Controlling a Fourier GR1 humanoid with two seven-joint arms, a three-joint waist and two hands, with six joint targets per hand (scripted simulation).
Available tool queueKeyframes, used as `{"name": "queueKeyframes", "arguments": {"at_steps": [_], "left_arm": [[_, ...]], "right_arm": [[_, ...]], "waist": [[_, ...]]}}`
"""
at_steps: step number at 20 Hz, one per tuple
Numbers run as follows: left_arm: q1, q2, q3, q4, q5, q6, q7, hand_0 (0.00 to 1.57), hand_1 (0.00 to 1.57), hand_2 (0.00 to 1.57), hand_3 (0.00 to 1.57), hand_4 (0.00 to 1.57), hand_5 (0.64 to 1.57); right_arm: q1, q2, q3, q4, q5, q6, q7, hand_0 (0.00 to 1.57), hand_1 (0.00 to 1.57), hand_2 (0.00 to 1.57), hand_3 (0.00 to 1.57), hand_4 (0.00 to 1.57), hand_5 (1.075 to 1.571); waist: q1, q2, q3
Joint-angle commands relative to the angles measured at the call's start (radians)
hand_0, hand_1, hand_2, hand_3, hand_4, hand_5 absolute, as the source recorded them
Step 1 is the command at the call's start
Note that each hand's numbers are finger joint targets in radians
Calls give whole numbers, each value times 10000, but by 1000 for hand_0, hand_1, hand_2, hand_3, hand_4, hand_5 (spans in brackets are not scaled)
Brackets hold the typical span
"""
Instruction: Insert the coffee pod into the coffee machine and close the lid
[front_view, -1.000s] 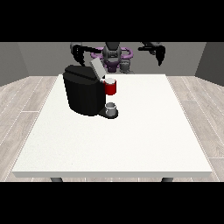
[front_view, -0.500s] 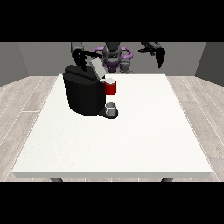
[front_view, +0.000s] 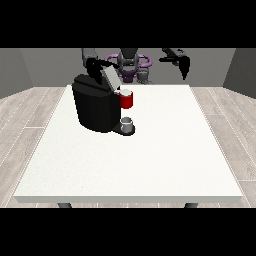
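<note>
Coffee machine (front_view: 95, 107): one matte black, rounded block on the smooth white table (front_view: 150, 160), lid (front_view: 111, 77) raised and tilted. A grey thing (front_view: 127, 123) sits on its front tray; a red thing at the machine (front_view: 126, 99) shows above. The hand at the view's left (front_view: 95, 69) touches the lid; finger state cannot be determined. The hand at the view's right (front_view: 183, 63) hangs well apart, fingers relaxed, holding nothing.

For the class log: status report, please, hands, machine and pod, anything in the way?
Hand at the view's left at the raised lid of the coffee machine. Hand at the view's right up, holding nothing. Grey thing at machine's base. Nothing blocking.
</note>
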Motion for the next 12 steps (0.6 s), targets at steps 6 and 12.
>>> {"name": "queueKeyframes", "arguments": {"at_steps": [6,12], "left_arm": [[-260,370,-55,-229,51,187,439,0,0,0,0,0,1571],[-53,473,143,341,137,257,-20,0,0,0,0,0,1571]], "right_arm": [[-691,109,60,793,272,59,-217,0,0,0,0,0,1571],[-861,582,535,547,526,-50,138,0,0,0,0,114,1571]], "waist": [[76,325,51],[-105,173,49]]}}
